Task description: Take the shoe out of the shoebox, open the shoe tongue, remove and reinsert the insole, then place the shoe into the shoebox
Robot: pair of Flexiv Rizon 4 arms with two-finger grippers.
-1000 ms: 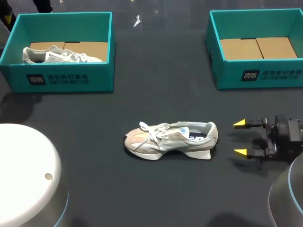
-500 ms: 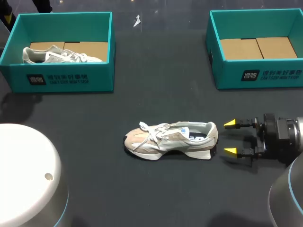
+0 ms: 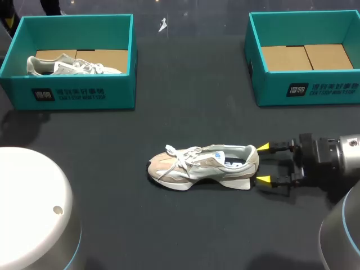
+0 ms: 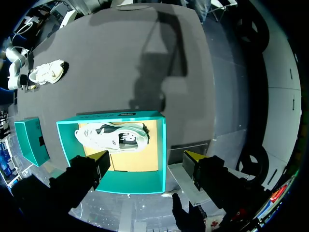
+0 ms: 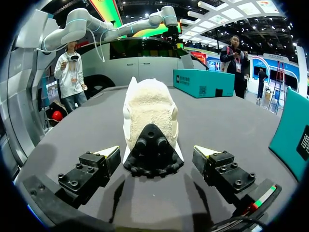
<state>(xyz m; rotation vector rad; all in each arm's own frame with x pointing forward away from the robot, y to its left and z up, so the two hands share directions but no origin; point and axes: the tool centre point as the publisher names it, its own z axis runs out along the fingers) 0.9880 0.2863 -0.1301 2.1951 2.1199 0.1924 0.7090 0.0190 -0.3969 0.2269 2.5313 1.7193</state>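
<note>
While the shoe (image 3: 202, 166) lay at frame centre, toe pointing left, the right gripper (image 3: 263, 164) sat open just right of its heel, not touching it. Left gripper (image 4: 147, 157) hung open above the upper-left shoebox (image 3: 73, 95); another shoe (image 3: 67, 66) lay inside.

My left arm (image 3: 34, 208) is a smooth white rounded housing with one small round hole (image 3: 58, 210) and a thin blue ring (image 3: 74, 254) along its near edge. My right arm (image 3: 350, 160) is silver-grey and ends in the black right gripper (image 3: 262, 164), whose two slim fingers have bright yellow tips. Seen close, each finger (image 5: 87, 175) is a black block studded with hex screws. A strip with red and green marks (image 5: 261, 195) runs beside the right one. My left gripper (image 4: 146, 155) has the same black blocks and yellow tips.
</note>
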